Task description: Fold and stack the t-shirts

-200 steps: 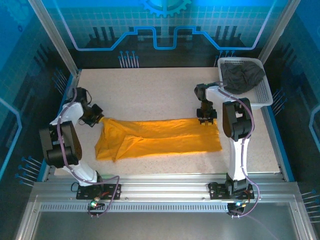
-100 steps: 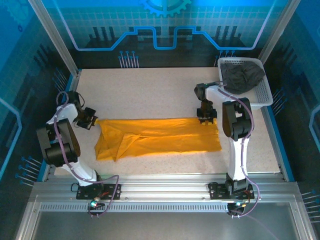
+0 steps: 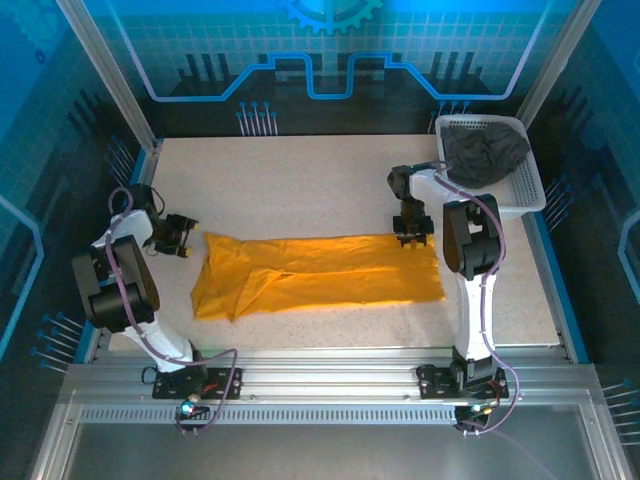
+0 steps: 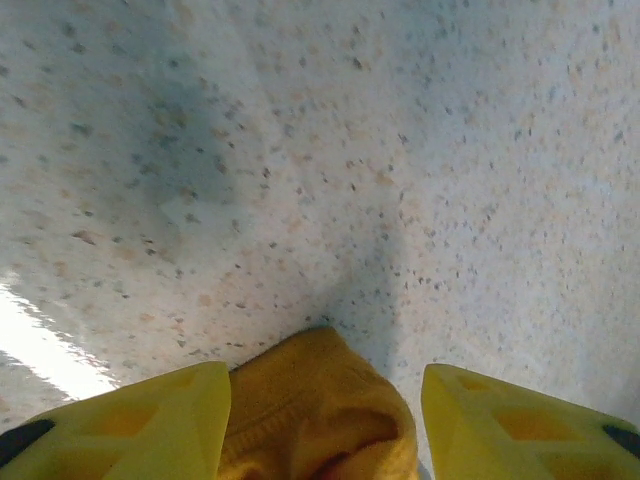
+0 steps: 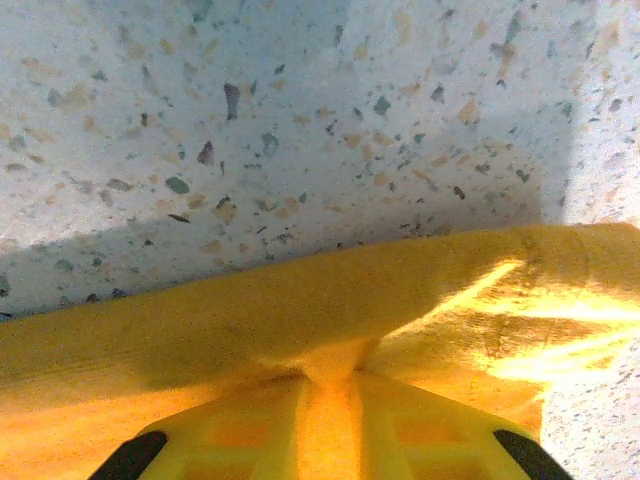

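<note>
Long folded strip of orange shirt [image 3: 320,275] lies across the middle of the surface [image 3: 300,180]. At its far right corner the right gripper [image 3: 413,238] is pressed together, pinching a ridge of the fabric (clear in the right wrist view). At the strip's left end the left gripper [image 3: 183,236] is spread, with a lump of cloth between its fingers [image 4: 150,420], unclamped. The dark grey shirt [image 3: 485,155] sits bunched in the white basket [image 3: 525,195] at the far right corner.

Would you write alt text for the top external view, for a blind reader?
An orange-yellow t-shirt lies in a long strip across the table, the right gripper pinching its far right corner, the left gripper at its left end. A dark grey t-shirt sits in a basket.
</note>
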Robot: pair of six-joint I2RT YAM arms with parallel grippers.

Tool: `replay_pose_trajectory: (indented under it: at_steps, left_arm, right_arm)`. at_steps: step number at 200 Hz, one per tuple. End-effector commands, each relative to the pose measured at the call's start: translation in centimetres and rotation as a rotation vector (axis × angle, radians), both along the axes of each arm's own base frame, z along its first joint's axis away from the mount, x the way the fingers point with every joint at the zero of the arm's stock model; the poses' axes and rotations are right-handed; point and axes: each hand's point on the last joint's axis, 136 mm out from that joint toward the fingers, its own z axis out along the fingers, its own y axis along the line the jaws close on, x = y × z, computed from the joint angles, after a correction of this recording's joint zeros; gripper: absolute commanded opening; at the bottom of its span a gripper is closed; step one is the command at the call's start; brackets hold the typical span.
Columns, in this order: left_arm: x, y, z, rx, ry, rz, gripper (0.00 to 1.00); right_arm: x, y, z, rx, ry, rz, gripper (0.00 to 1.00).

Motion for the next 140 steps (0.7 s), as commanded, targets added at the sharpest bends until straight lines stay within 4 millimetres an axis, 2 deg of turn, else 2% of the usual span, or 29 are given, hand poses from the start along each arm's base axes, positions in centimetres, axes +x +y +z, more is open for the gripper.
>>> replay_pose_trajectory:
  at_steps: [1,40,56,63,77,94,113,140]
  left_arm:
    - [0.4,-1.8,0.2,-0.068,-0.051,-0.075,0.56]
    - [2.4,-4.2,-0.1,-0.092,-0.056,-0.188,0.57]
    - [2.4,-4.9,-0.9,-0.092,-0.013,-0.23,0.52]
    - [2.0,-4.9,-1.5,-0.089,0.028,-0.234,0.47]
    - [0.8,-3.8,-2.2,-0.035,0.11,-0.219,0.27]
    - [-0.1,-1.1,-1.5,0.083,0.153,-0.156,0.0]
    - [-0.1,1.0,-0.6,0.101,0.127,-0.059,0.0]
    - [0.5,1.7,-0.6,0.038,0.11,0.004,0.0]
  right_arm:
    - [0.8,0.0,-1.5,-0.022,0.003,0.02,0.21]
    - [0.8,-0.2,-1.6,-0.03,0.008,0.025,0.21]
    - [0.8,-0.2,-1.6,-0.031,0.009,0.023,0.21]
    - [0.8,-0.2,-1.6,-0.031,0.01,0.022,0.21]
    - [0.9,-0.2,-1.6,-0.034,0.01,0.02,0.21]
    - [0.9,-0.4,-1.5,-0.05,0.017,0.02,0.2]
    - [0.8,-0.8,-1.7,-0.062,0.028,0.016,0.13]
    - [0.9,-0.8,-1.8,-0.062,0.03,0.015,0.05]
